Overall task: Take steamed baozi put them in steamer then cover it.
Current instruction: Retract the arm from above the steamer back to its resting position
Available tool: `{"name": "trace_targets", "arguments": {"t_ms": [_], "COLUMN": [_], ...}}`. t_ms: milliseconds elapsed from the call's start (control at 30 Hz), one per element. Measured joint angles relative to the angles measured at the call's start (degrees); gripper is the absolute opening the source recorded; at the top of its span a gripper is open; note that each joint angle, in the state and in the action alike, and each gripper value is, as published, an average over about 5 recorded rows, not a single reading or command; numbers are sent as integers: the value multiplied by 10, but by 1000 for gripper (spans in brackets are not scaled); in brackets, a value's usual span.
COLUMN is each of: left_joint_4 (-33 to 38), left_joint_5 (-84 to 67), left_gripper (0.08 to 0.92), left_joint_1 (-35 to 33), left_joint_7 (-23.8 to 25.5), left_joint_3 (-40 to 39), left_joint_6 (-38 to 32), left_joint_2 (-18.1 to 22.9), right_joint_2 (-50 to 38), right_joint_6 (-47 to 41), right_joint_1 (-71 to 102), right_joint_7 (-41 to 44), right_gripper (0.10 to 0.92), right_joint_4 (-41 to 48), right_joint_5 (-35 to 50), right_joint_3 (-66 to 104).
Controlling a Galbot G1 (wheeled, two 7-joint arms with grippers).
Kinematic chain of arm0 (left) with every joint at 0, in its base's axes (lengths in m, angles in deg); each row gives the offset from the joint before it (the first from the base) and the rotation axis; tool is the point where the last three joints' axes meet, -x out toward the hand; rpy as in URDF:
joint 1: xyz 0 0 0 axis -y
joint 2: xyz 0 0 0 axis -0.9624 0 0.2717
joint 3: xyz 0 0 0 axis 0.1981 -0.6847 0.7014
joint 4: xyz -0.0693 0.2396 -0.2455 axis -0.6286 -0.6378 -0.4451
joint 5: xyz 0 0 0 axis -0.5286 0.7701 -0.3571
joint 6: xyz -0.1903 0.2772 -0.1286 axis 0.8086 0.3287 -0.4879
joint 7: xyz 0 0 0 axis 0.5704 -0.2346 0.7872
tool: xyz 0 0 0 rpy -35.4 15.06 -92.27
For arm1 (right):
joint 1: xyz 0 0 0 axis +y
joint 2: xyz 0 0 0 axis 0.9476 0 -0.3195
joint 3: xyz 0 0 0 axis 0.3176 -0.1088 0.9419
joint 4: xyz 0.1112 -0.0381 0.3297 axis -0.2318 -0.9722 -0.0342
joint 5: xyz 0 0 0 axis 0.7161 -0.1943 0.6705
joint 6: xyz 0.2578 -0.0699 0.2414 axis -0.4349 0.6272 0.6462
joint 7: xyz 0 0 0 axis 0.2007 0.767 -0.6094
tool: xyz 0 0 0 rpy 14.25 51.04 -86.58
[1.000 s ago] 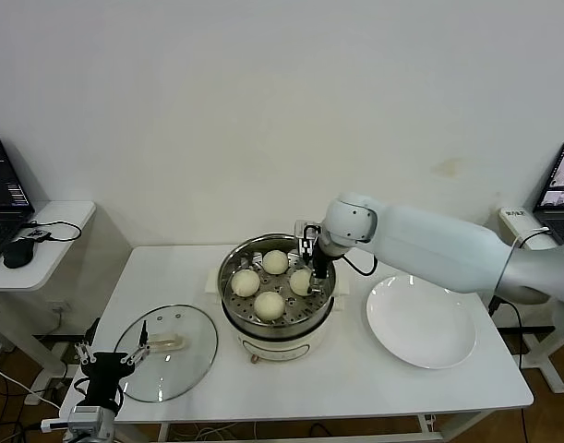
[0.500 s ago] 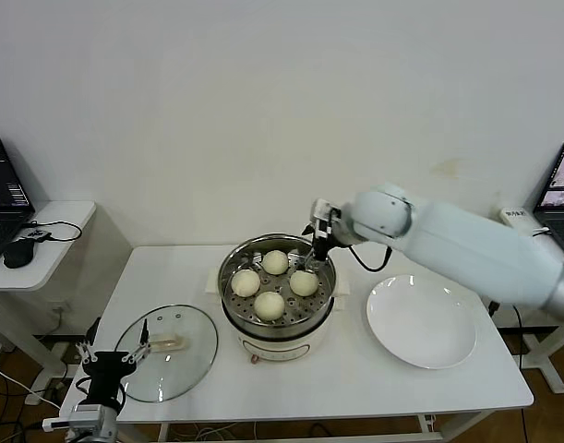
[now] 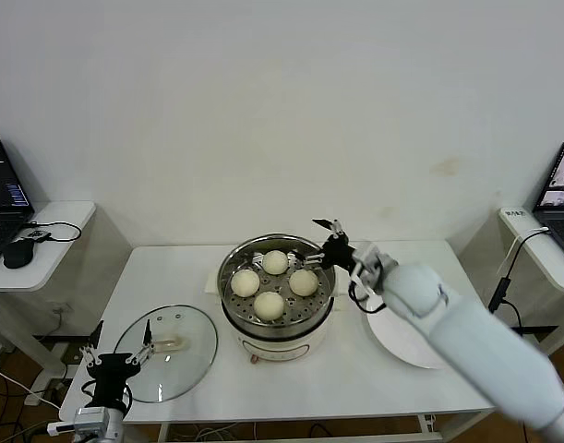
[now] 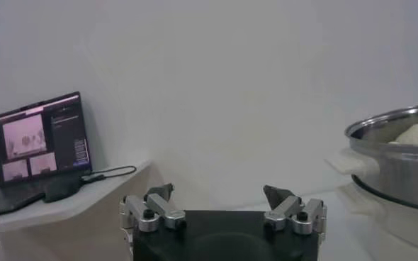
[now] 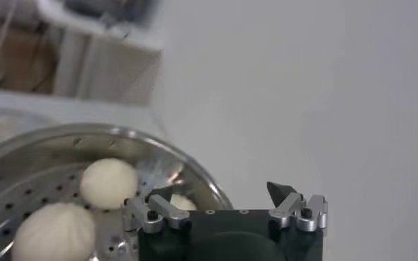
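Four steamed baozi (image 3: 274, 280) seated in steamer (image 3: 324, 300); glass lid (image 3: 167, 352) flat at its eight o'clock. Left gripper (image 3: 116, 361), jaws apart, empty, beside lid and nearer. Right gripper (image 3: 324, 242), spread, empty, at steamer's two o'clock.

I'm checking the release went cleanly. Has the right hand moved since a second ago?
Yes. The right hand, open and empty, has lifted from among the steamed baozi to above the steamer's back right rim, toward the plate side.
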Motion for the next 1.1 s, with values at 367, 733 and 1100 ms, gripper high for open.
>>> {"name": "trace_targets", "arguments": {"t_ms": [367,733,1100], "left_joint_4": [-25,-80,-136], "left_joint_5": [64,354,601], "left_gripper": [823,823,823], "left_joint_1": [4,-5,17], "left_joint_7": [-9,-10,3], "left_joint_3": [-20,-13,-35], "left_joint_6": [23,0,-12], "left_joint_2": [-1,-45,-61], "right_joint_2": [171,271,307], "right_joint_6": [144,196,208], "right_joint_1": [290,454,526], "right_joint_7": [15,-7,-33], "right_gripper": [823,823,823], "right_joint_4": [-36,-69,-76], "right_joint_5": [-129,-161,-157], "right_joint_3": [303,460,543]}}
